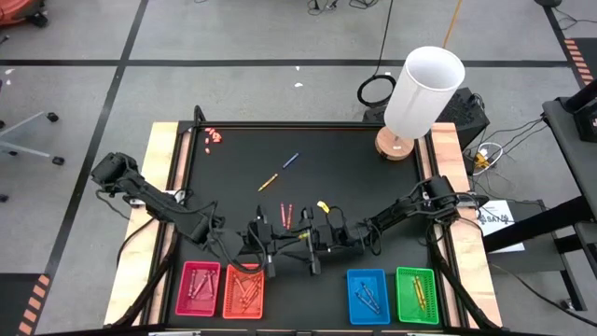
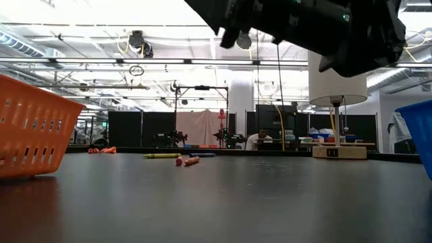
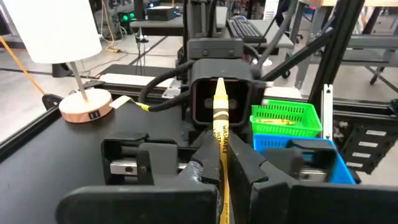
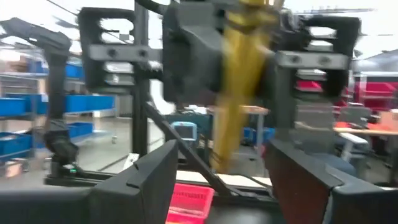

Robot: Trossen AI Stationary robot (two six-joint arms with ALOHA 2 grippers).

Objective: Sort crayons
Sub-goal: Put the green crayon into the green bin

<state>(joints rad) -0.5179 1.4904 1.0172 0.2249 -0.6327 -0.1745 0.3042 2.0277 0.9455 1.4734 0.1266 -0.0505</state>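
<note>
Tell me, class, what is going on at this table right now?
Two dark robot arms meet over the black table, sorting crayons. The left gripper is shut on a thin yellow crayon, held out toward the open right gripper, apparently for a handover. A few loose crayons lie mid-table. The pink tray, orange tray, blue tray and green tray along the near edge each hold some already.
</note>
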